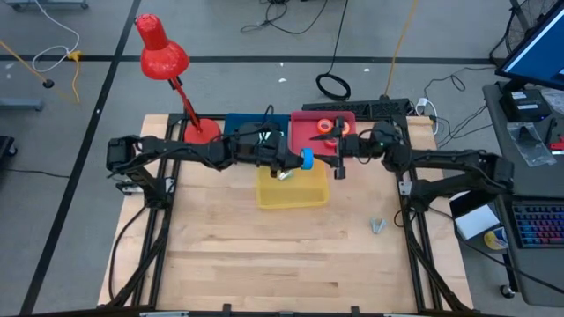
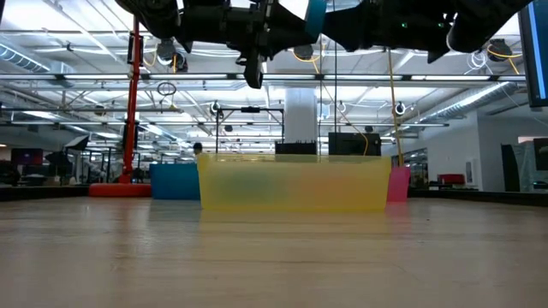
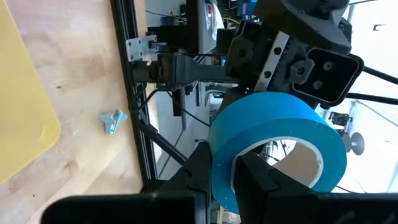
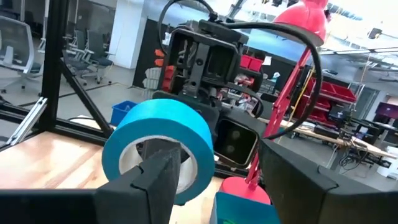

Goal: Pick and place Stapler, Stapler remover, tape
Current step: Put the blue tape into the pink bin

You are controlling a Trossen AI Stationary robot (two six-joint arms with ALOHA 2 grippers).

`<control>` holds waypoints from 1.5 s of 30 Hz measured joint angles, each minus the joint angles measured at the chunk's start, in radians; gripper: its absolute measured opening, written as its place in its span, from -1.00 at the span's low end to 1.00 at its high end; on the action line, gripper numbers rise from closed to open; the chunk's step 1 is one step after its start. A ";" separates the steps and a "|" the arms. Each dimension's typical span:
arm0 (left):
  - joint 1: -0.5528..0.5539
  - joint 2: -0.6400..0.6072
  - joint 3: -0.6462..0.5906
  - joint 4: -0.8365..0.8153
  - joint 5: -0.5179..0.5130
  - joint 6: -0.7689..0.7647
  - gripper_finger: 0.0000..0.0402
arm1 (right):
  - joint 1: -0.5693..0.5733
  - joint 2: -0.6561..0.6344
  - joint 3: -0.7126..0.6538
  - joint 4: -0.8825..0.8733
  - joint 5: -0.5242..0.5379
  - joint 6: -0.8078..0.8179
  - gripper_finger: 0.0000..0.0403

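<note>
My left gripper pinches the blue tape roll in the air above the yellow bin, mid-table. My right gripper sits just right of the roll, fingers spread, one finger reaching into the roll's pale centre. More tape lies in the red bin at the far edge.

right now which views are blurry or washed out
Low view: the yellow bin up close is soft and smeared, while the room behind is sharp. Left wrist view: glare whitens the background behind the blue tape. High view: evenly lit; the left claw holds that tape over the bin.
</note>
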 joint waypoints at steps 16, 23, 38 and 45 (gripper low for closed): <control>0.001 -0.001 0.001 -0.012 0.002 -0.006 -0.81 | 0.034 0.063 0.046 -0.041 -0.045 -0.025 -0.09; 0.001 -0.003 0.001 -0.030 0.028 0.020 -0.81 | 0.070 0.144 0.159 -0.099 -0.049 -0.042 -0.25; 0.054 -0.001 0.005 -0.137 0.068 0.159 -0.75 | 0.064 0.062 0.171 -0.343 0.094 -0.140 -0.71; 0.097 0.000 0.000 -0.127 0.135 0.307 -0.27 | 0.064 0.044 0.171 -0.419 0.125 -0.156 -0.83</control>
